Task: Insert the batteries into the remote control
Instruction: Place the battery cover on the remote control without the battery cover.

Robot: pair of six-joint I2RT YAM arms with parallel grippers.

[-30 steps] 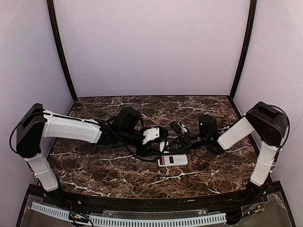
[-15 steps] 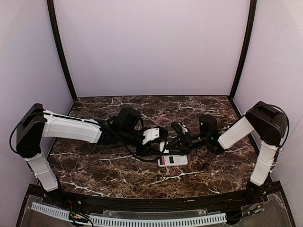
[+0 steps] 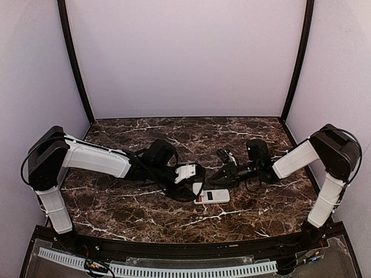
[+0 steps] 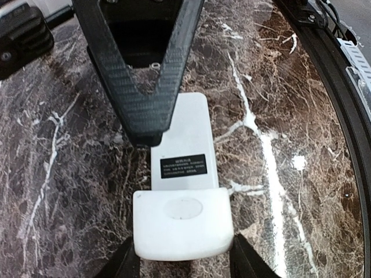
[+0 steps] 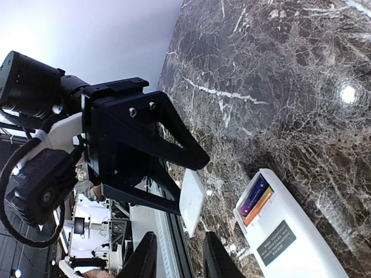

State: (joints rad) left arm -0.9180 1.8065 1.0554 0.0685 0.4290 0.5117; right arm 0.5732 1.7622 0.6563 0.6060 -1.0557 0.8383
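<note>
The cover point(image 4: 182, 226) is clamped in the left end effector point(image 4: 184, 258), remote point(image 4: 185, 133) just ahead, for closing over the seated batteries point(image 5: 258, 200). The right end effector point(image 5: 178, 255) is narrowly parted, empty.

remote control point(image 4: 184, 145): far end under right hand point(image 4: 146, 124), near end under white cover point(image 4: 182, 223); right wrist view crops it at the bottom edge.
label point(image 4: 183, 165): print too small to read.
batteries point(image 5: 257, 200): markings indiscernible; too small from above.

Dark brown marble bench point(image 4: 290, 116), white veins; remote control point(image 4: 185, 130) white, black label; batteries point(image 5: 257, 200) orange, purple; battery cover point(image 4: 182, 226) white.
</note>
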